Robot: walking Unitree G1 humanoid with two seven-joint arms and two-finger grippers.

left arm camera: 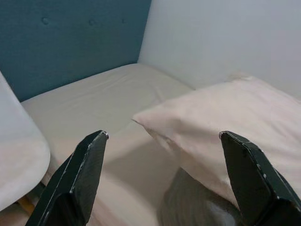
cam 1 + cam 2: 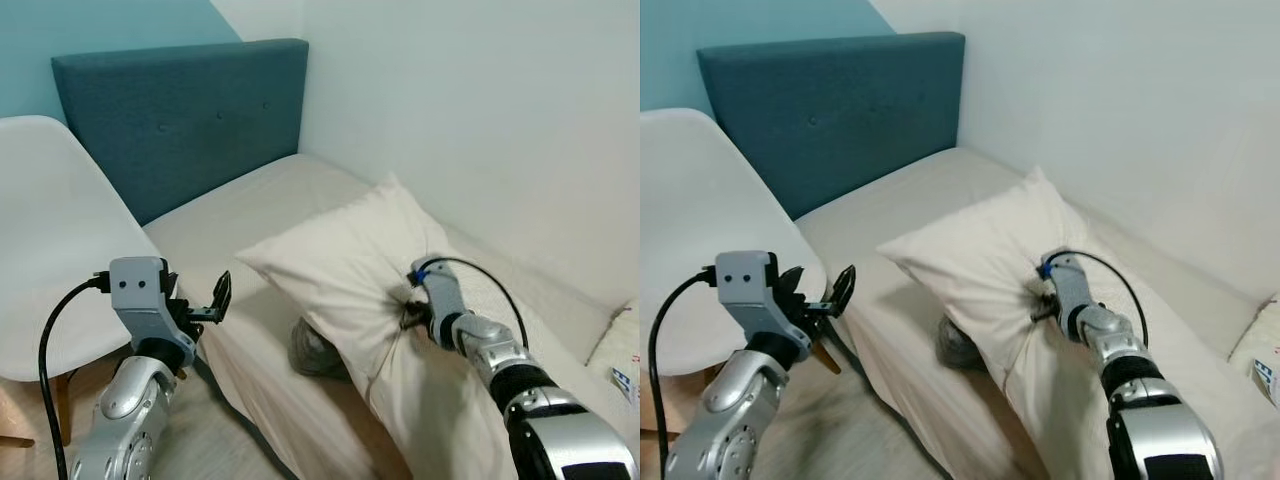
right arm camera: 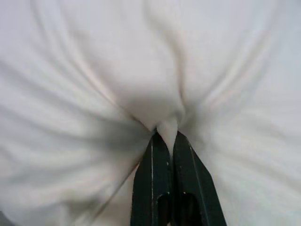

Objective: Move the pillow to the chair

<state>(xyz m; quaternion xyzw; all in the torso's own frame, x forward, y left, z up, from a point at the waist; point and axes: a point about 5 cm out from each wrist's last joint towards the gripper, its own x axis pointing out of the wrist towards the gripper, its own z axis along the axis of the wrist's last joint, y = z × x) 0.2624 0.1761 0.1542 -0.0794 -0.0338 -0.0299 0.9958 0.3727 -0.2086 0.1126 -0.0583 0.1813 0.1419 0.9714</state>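
Observation:
A cream pillow (image 2: 350, 270) is lifted off the bed, with its left end in the air and a shadow under it. My right gripper (image 2: 408, 310) is shut on a pinch of the pillow's cloth (image 3: 165, 127) near its middle, and folds radiate from the pinch. A white plastic chair (image 2: 50, 250) stands at the left beside the bed. My left gripper (image 2: 205, 300) hangs open between the chair and the bed's edge, its two black fingers (image 1: 80, 179) wide apart and pointing at the pillow's near corner (image 1: 146, 120).
The bed (image 2: 230, 215) has a beige sheet and a dark teal headboard (image 2: 180, 110). A white wall (image 2: 470, 110) runs along its right side. A second pillow (image 2: 618, 345) with a label lies at the far right. A dark grey lump (image 2: 315, 350) lies under the lifted pillow.

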